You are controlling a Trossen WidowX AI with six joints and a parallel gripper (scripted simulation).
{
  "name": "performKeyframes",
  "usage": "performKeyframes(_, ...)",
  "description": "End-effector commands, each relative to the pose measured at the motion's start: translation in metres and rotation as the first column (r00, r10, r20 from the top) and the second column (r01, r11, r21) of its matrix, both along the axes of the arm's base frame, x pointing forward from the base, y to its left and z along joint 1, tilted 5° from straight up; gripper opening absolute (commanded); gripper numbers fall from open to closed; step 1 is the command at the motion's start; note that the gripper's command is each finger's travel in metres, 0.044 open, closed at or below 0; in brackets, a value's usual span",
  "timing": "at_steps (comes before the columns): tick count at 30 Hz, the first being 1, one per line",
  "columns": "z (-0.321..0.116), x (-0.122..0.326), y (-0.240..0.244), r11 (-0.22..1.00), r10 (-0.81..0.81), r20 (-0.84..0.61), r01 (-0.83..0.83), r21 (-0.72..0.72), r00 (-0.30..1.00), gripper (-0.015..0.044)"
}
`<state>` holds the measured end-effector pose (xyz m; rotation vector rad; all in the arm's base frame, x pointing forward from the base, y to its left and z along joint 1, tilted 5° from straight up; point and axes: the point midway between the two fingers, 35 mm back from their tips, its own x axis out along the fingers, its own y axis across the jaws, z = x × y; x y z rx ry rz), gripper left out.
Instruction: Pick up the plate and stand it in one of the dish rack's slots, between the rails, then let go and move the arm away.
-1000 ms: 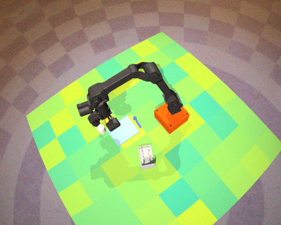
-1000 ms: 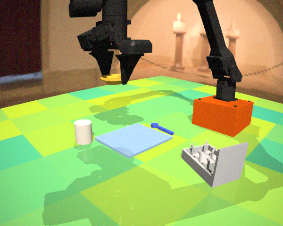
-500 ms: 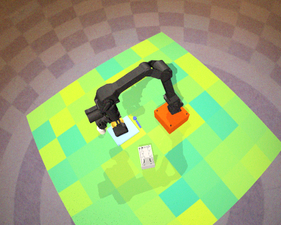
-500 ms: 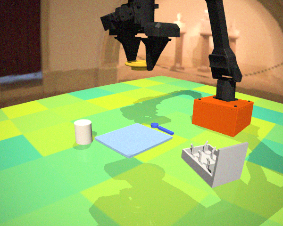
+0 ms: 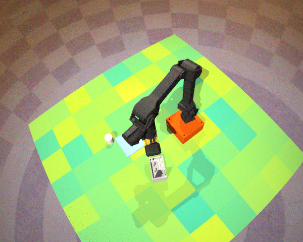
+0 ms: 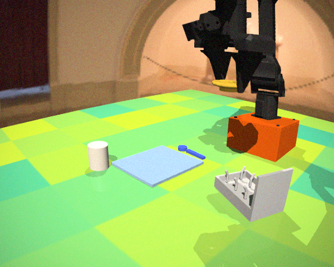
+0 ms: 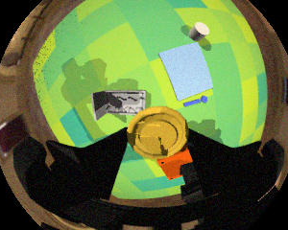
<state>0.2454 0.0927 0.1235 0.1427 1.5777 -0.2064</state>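
Gripper [image 6: 230, 82] clamped on flat yellow plate [image 6: 224, 83], high above table.

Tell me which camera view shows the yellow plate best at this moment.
The wrist view: the plate fills the centre, its round face fully visible between the hand's dark fingers. The exterior view shows only a thin yellow edge held level high above the mat. In the top view the arm hides most of it.
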Motion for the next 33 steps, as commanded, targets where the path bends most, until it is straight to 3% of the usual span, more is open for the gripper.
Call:
performKeyframes(1, -0.013, 0.005, 0.005, 0.998, 0.025, -0.004, -0.025, 0.055, 1.0, 0.0)
performKeyframes(19, -0.087, 0.049, 0.033, 0.863, 0.238, 0.192, -0.298, 0.407, 0.952, 0.0)
performKeyframes(33, -0.121, 0.064, 0.038, 0.653, 0.326, 0.483, -0.563, 0.507, 0.813, 0.0)
